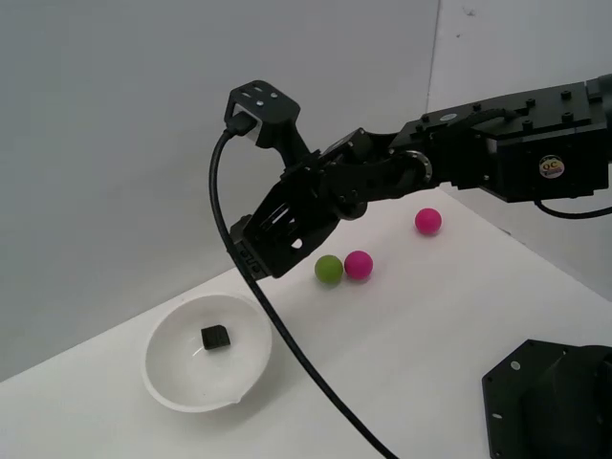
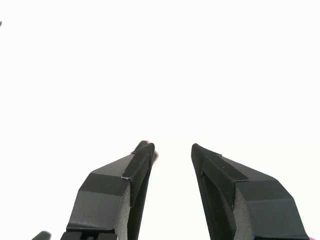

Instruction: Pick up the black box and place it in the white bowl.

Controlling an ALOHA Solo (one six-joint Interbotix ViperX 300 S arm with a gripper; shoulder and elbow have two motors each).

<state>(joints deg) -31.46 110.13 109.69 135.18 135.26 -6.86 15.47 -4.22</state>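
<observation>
Raised above the tabletop, the end effector holds nothing: the wrist view shows its two matte black fingers spread with a clear gap between them, only blank white behind. Each finger is a chunky, angular wedge with a finely ribbed grip pad on its inner face. In the exterior view the end effector is an open-framed black plastic assembly, hanging just above and beside the white bowl, apart from it. A thick black cable loops down from the camera block on the wrist.

The black box (a tiny matte cube with crisp edges) sits inside the glossy, round, thin-rimmed bowl, near its middle. On the smooth white tabletop beyond lie a green ball touching a pink ball, with a second pink ball farther back, well apart. All three are smooth matte spheres.

A small round sticker on the arm carries letters too small to read with certainty. A black base block stands at the exterior view's lower right.
</observation>
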